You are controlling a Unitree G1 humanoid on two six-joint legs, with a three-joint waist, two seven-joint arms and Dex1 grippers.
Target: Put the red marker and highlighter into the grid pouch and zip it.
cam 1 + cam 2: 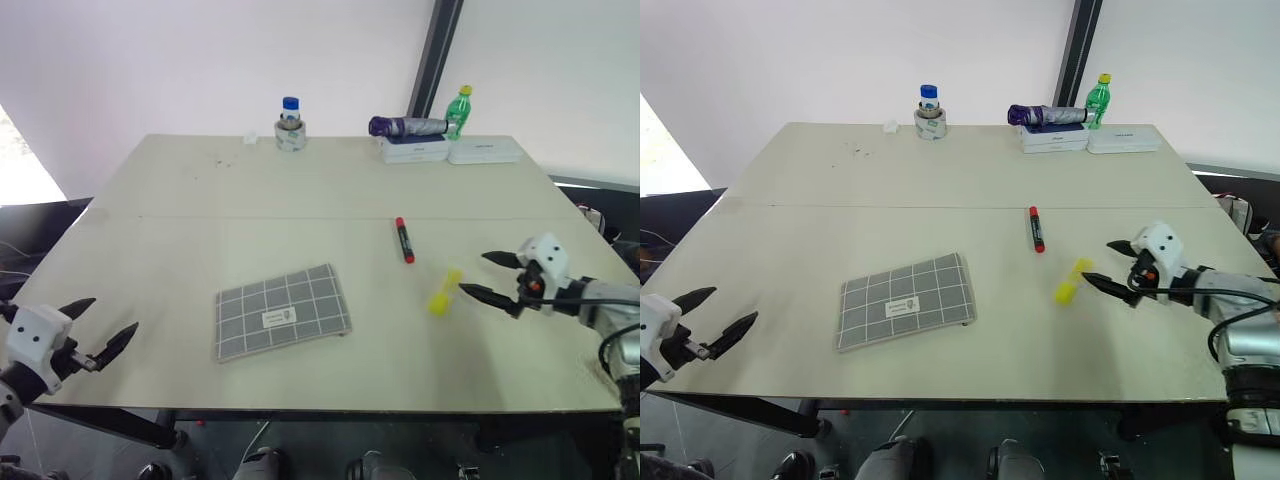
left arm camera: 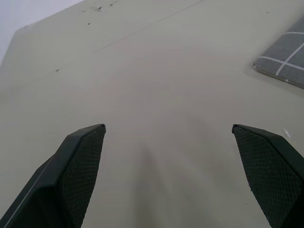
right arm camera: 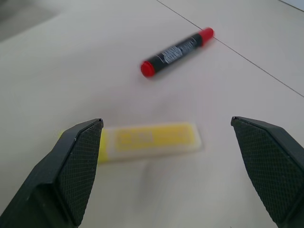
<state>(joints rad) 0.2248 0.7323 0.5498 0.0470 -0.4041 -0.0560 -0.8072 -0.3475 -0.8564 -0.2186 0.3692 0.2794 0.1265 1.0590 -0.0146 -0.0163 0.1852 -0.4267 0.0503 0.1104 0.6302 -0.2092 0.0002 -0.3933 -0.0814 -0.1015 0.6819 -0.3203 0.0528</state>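
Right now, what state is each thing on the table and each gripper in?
grid pouch: lying flat, nothing in it yet.
red marker: loose on the table, capped.
highlighter: loose on the table, just ahead of the right gripper.
left gripper: open, empty.
right gripper: open, empty.

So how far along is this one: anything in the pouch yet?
Nothing done: the grid pouch lies flat with the red marker and highlighter both out on the table. In hand: the open right gripper is beside the highlighter. Left: loading both and zipping.
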